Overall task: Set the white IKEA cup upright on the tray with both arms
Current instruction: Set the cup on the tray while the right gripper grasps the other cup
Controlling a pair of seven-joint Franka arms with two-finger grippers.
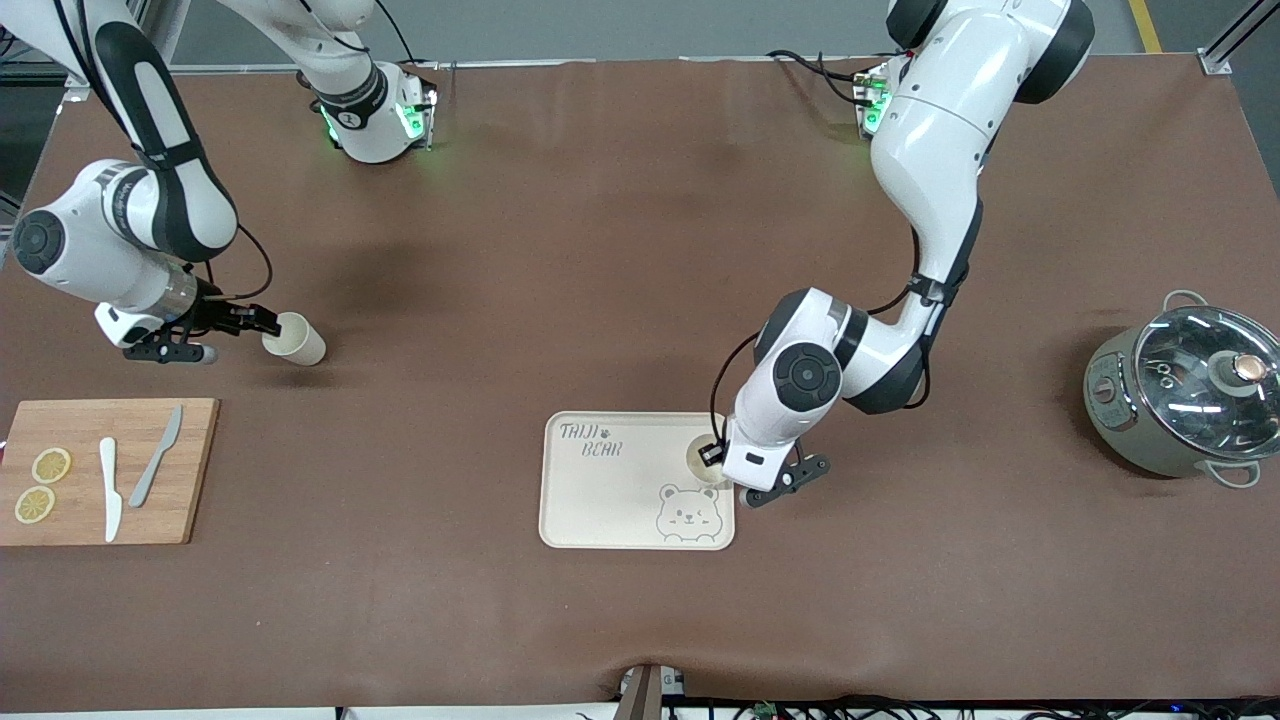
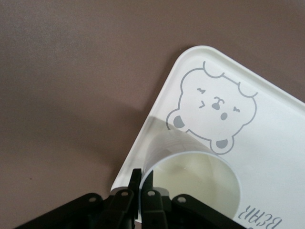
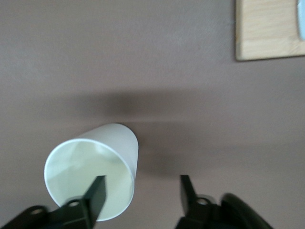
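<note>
One white cup (image 1: 702,460) stands upright on the cream bear tray (image 1: 610,500), at the tray's edge toward the left arm's end. My left gripper (image 1: 713,455) is shut on its rim; in the left wrist view the fingers (image 2: 137,183) pinch the wall of this cup (image 2: 190,183) over the tray (image 2: 271,124). A second white cup (image 1: 296,339) stands upright on the table toward the right arm's end, mouth facing my right gripper (image 1: 266,325). That gripper (image 3: 141,188) is open: one finger (image 3: 97,191) reaches into the mouth of the second cup (image 3: 90,176), the other stands outside the wall.
A wooden cutting board (image 1: 190,470) with lemon slices and two knives lies nearer the front camera than the second cup; its corner (image 3: 267,28) shows in the right wrist view. A grey pot with a glass lid (image 1: 1185,400) stands at the left arm's end.
</note>
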